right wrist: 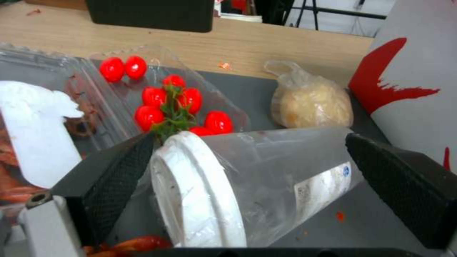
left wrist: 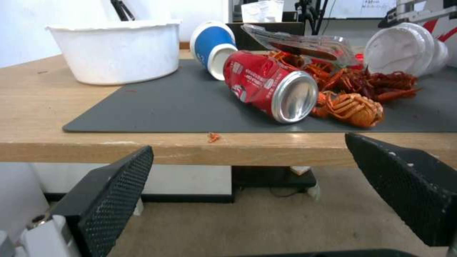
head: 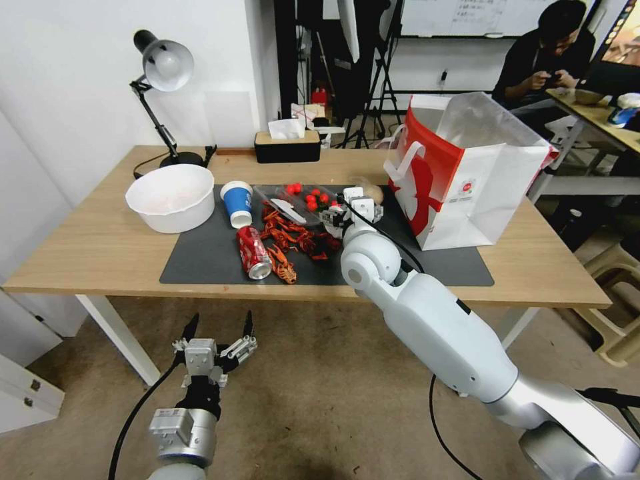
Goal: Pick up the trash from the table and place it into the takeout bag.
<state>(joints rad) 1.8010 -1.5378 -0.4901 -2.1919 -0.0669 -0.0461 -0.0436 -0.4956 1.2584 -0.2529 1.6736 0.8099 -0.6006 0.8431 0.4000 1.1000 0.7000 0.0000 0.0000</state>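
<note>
On the dark mat [head: 200, 260] of the table [head: 100, 247] a red soda can [head: 254, 251] [left wrist: 269, 85] lies on its side. A blue paper cup [head: 237, 202] [left wrist: 212, 48] lies behind it. My right gripper [head: 353, 203] [right wrist: 247, 142] is open over the mat, its fingers on either side of a white-lidded cup [right wrist: 247, 185] [left wrist: 405, 48] that lies on its side. Just beyond sits a small clear plastic bag [right wrist: 309, 100] [head: 372, 191] beside the takeout bag [head: 480, 180] [right wrist: 419, 89]. My left gripper [head: 221, 323] [left wrist: 248, 142] is open in front of the table's front edge.
Red crayfish shells [head: 293, 240] and a clear clamshell with cherry tomatoes [head: 300, 197] [right wrist: 176, 103] lie mid-mat. A large white bowl [head: 172, 197] stands at the mat's left end. A desk lamp [head: 163, 67] and a black tissue box [head: 287, 145] are at the back.
</note>
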